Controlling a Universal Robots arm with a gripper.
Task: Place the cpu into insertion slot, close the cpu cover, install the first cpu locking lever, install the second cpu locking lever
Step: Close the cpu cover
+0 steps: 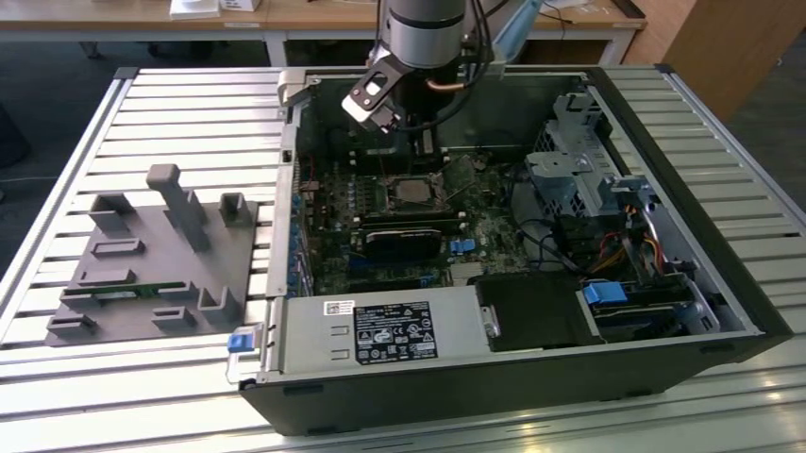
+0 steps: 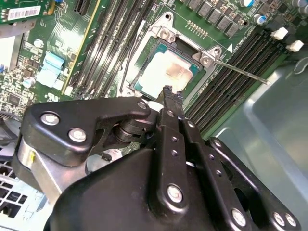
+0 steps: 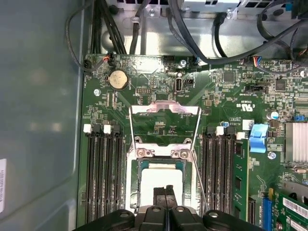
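Partly hidden behind jaws pressed together, cpu (image 3: 161,175) sits in insertion slot (image 3: 134,192); cpu cover (image 3: 166,109) stands open.

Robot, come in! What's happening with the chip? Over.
Pincer shut, empty, over the cpu. Chip seated in the insertion slot. The cpu cover open, not yet closed. Nothing in the way.
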